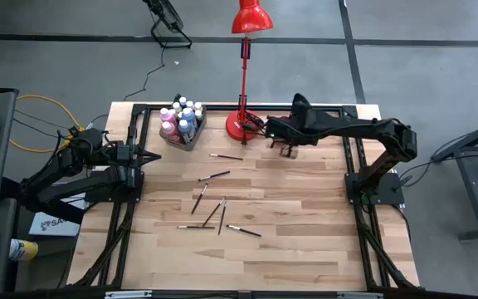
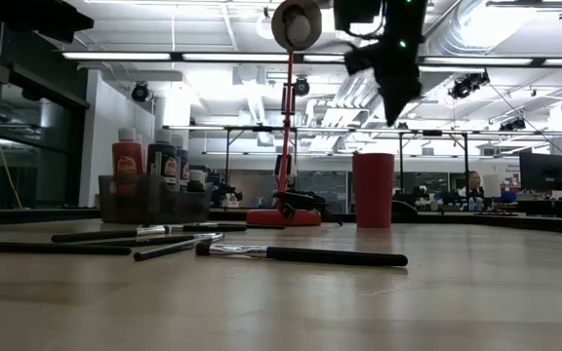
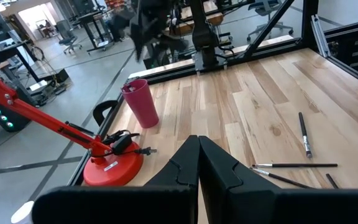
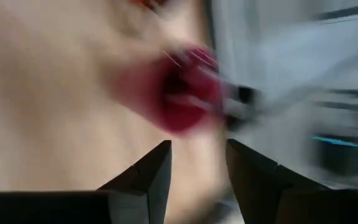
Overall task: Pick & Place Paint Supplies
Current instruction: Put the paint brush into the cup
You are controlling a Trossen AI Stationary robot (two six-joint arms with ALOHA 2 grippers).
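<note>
Several thin dark-handled paintbrushes (image 1: 214, 212) lie flat and scattered on the middle of the wooden table (image 1: 305, 241). One is nearest the low camera (image 2: 301, 255). White-capped paint bottles (image 1: 181, 118) stand in a grey bin (image 2: 154, 200) at the far left. My right gripper (image 4: 197, 149) hangs open above the dark red cup (image 2: 373, 190) near the far edge, and I see nothing between its fingers. The wrist picture is blurred. My left gripper (image 3: 197, 143) is shut and holds nothing at the table's left edge (image 1: 152, 156).
A red desk lamp stands on its round base (image 1: 241, 126) between the bin and the cup, with its pole (image 2: 286, 127) rising beside my right gripper. A black frame (image 1: 355, 166) runs along the table's edges. Bare wood lies at the near right.
</note>
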